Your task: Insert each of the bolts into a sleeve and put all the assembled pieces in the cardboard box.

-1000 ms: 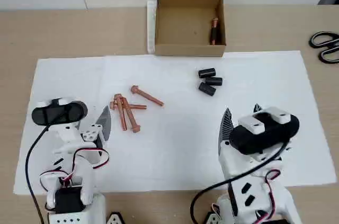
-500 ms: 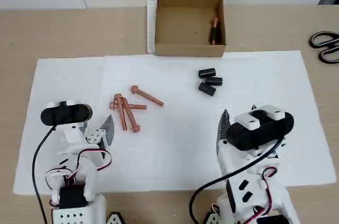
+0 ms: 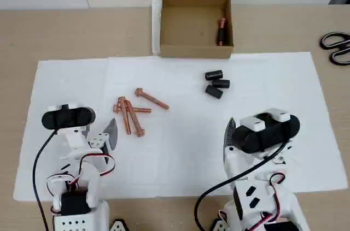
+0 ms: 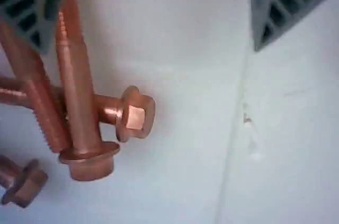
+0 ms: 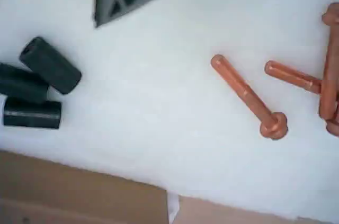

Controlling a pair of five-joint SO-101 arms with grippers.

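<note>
Left gripper [image 4: 149,41] hovered low over the white paper sheet [image 3: 180,154], near its left part and towards the near edge. Its jaws stood wide apart and it held nothing. In its wrist view the heads of the bolts [image 4: 79,128] lay closer to one finger than to the other. The right gripper [image 3: 229,132] hung over the near right part of the sheet. I could not tell whether it was open or closed.

One assembled piece [image 3: 221,31] already lay in the cardboard box [image 3: 194,51], along its right wall. The box stood on the table [image 3: 82,34] and touched the far edge of the sheet. That much of the task looked done.

Three bolts lay crossed in a small heap in the left half of the sheet, and a fourth bolt [image 3: 151,99] lay just beside them, towards the middle. Three black sleeves [image 3: 214,83] lay close together near the far edge, in front of the box. The sleeves were well apart from the bolts.

By my judgement most of the work remained: no loose bolt was in a sleeve yet, and as far as I could count there was one sleeve fewer than bolts.
</note>
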